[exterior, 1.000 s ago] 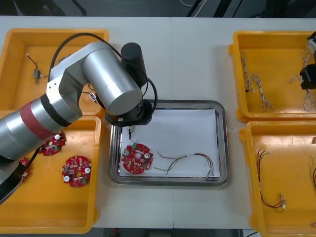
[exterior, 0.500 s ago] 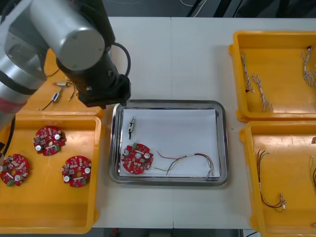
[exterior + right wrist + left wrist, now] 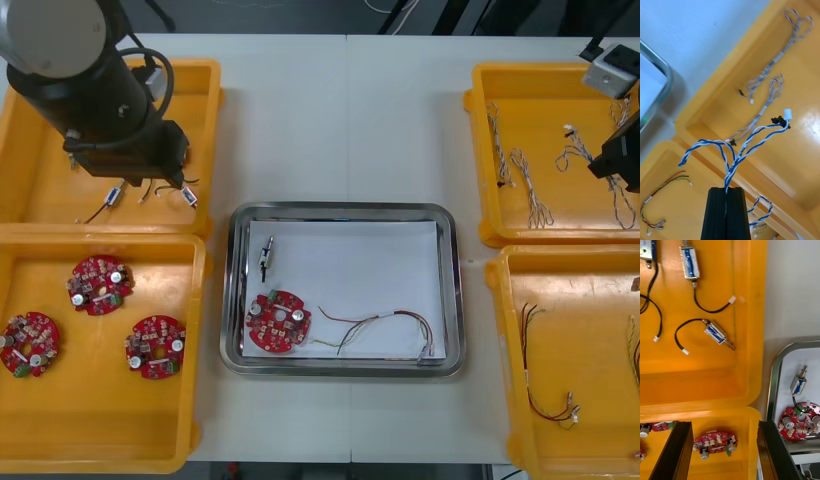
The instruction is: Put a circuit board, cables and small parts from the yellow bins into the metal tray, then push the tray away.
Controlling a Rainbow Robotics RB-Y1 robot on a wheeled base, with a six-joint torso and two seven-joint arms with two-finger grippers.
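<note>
Your right gripper point(image 3: 727, 189) is clamped on the twisted blue and white cable point(image 3: 752, 144), its black fingers pressed together with just the strands between them. It hangs over the far right yellow bin point(image 3: 560, 95), at about 2 o'clock on the table point(image 3: 350, 120). The cable is a thin pair of wires, one blue and one white, wound round each other. From the fingers it splits in two: one branch curls into a loop, and the other runs out to a small black connector point(image 3: 778, 120) set against a white connector point(image 3: 787, 113). More cables of the same kind lie flat on the bin floor beneath it.

Your left gripper point(image 3: 724, 427) stands wide open with nothing in it, over the far left yellow bin point(image 3: 35, 180) at 10 o'clock, where small metal parts point(image 3: 717, 333) with black leads lie.

You'll find the metal tray point(image 3: 455, 300) between the bins, towards 6 o'clock, white inside. It holds a red circuit board point(image 3: 277, 321) at its 8 o'clock, one small metal part point(image 3: 266, 256) at 10 o'clock, and a red and yellow cable point(image 3: 385, 325) at 5 o'clock
</note>
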